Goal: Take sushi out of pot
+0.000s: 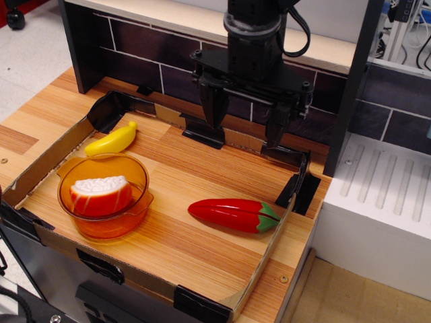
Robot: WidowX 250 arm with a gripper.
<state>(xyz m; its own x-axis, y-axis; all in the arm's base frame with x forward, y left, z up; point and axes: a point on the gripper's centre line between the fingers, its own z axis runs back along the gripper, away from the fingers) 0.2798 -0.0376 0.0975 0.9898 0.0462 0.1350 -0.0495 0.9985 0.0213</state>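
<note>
On wooden tray [202,249], pot [128,222] holds sushi [101,195].

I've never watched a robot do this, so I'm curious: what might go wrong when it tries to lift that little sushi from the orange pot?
The sushi fills much of the pot, so the open gripper could catch the rim and drag or tip it. The pot also sits near the tray's front edge, and the banana lies just behind.

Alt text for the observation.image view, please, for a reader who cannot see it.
A toy sushi sits inside a transparent orange pot at the left of a cardboard-edged wooden tray. The black tool hangs open above the tray's far edge, holding nothing. A yellow banana lies behind the pot, and a red chili pepper to its right.
</note>
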